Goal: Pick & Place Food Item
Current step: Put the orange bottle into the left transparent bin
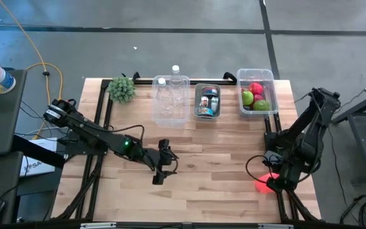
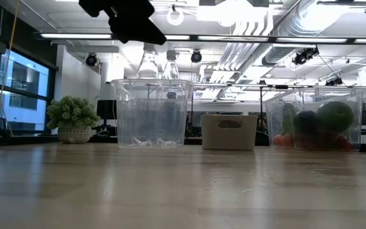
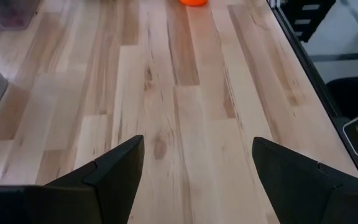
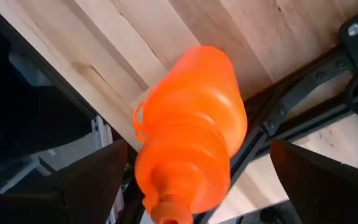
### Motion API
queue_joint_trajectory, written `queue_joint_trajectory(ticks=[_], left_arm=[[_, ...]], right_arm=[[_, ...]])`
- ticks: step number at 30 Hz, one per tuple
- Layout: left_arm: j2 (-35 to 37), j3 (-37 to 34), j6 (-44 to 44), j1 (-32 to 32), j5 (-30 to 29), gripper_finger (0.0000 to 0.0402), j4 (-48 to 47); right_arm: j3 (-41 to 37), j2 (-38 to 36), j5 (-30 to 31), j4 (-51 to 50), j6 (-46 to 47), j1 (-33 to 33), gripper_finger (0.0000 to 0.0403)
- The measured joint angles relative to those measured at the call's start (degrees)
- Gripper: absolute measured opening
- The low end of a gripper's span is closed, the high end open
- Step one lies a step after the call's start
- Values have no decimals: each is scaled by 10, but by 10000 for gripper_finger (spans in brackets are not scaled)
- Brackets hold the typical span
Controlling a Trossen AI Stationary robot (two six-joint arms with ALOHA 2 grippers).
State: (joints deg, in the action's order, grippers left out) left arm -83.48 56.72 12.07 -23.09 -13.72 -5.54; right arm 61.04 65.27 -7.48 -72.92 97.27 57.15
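Note:
An orange plastic food item [image 4: 191, 137] lies on the table by its right edge and shows as an orange-red spot [image 1: 264, 185] in the high view. My right gripper [image 4: 197, 149] hangs above it, pointing steeply down and open. One finger stands on each side of the item, apart from it. My left gripper [image 1: 161, 168] is open over the middle of the table, with only bare wood between its fingers [image 3: 197, 149].
Along the far edge stand a small potted plant [image 1: 122, 89], a clear bin with bottles [image 1: 170, 98], a small grey bin with cans [image 1: 207, 102] and a clear bin of fruit [image 1: 257, 92]. The table's black frame [image 4: 291, 106] runs just past the orange item.

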Motion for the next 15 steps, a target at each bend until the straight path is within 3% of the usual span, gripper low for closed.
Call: queue_joint_trajectory(ticks=[6,15], left_arm=[[0,0,28,9,0,288,7],[0,0,17,9,0,288,12]], right_arm=[[0,35,53,8,3,19,386],[0,82,52,22,-24,22,386]])
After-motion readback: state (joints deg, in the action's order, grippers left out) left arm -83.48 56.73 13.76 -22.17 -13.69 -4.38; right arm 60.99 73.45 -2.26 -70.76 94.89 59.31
